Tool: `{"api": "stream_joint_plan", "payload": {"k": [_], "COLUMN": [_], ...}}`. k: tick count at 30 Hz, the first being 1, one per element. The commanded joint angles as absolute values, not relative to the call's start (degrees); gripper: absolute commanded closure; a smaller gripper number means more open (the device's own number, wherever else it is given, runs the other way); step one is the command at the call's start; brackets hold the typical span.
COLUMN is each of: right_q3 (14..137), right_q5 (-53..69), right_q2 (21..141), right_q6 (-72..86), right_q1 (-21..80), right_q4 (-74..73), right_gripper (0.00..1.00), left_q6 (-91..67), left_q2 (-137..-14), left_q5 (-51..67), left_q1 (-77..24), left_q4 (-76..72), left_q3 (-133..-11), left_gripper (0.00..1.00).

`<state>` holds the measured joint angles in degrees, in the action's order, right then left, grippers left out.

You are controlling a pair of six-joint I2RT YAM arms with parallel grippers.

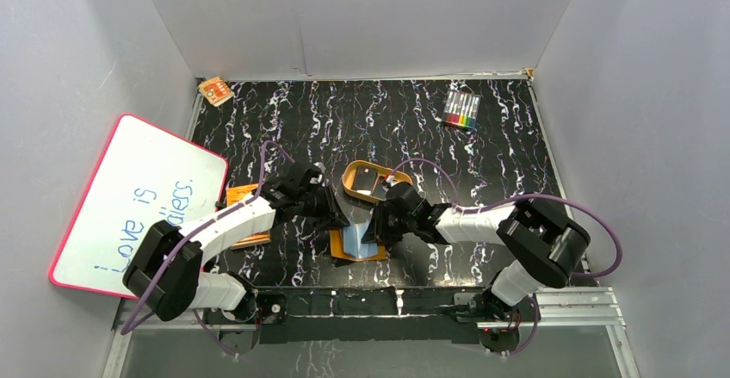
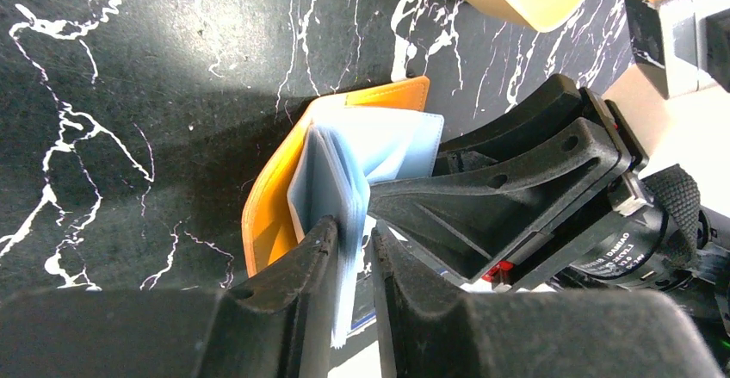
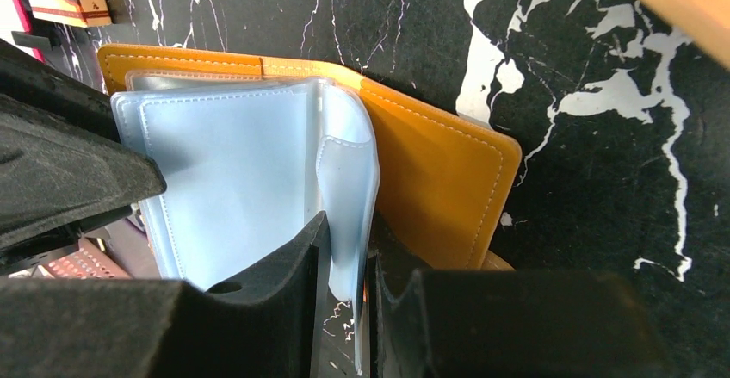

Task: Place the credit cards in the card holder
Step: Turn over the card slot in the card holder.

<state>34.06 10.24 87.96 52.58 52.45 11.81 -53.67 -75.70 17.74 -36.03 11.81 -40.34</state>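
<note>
Black marble-patterned surface (image 1: 516,154), boxed in by pale grey walls, carries one orange-brown leather card holder (image 1: 353,247), lying open with its pale blue clear sleeves (image 3: 224,171) fanned up. Two arms bend inward from the near edge, forearms low, wrists meeting over the card holder. The left fingers (image 2: 293,292) are part open around one sleeve leaf. The right fingers (image 3: 275,283) are part open around another, facing the left pair across the open leather. Just beyond the right fingers sits one tan oval tray (image 1: 346,180) holding something dark, flat and card-sized. Behind the left fingers, under that forearm, lies one orange booklet (image 1: 241,195). Far beyond the right fingers is one pack of coloured markers (image 1: 461,109). Well left of the left fingers is one pink-framed whiteboard (image 1: 129,197).
</note>
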Motion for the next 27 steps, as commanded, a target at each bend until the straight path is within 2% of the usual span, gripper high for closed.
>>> {"api": "stream_joint_plan", "payload": {"k": [1, 6, 12, 21, 27], "right_q3": [32.6, 32.2, 31.2, 30.1, 29.0], "right_q5": [10.1, 10.5, 11.1, 11.6, 12.3], "right_q2": [87.4, 87.6, 87.8, 87.7, 88.1], "right_q6": [52.3, 52.6, 53.1, 53.6, 54.1], "right_q1": [52.0, 51.5, 51.0, 50.4, 49.8], "right_q4": [10.8, 11.3, 12.5, 13.6, 15.2], "right_gripper": [0.71, 0.71, 0.71, 0.71, 0.71], "left_q6": [-54.1, -53.9, -53.8, -53.7, -53.5], "left_q2": [-75.8, -76.2, -75.2, -74.9, -74.1], "left_q5": [20.7, 20.8, 20.7, 20.5, 20.5], "left_q1": [-36.7, -36.8, -37.0, -37.1, -37.0], "left_q4": [10.4, 10.0, 9.5, 9.2, 9.3], "left_q3": [-39.3, -39.2, -39.0, -38.9, -39.2], "left_gripper": [0.80, 0.80, 0.65, 0.67, 0.63]}}
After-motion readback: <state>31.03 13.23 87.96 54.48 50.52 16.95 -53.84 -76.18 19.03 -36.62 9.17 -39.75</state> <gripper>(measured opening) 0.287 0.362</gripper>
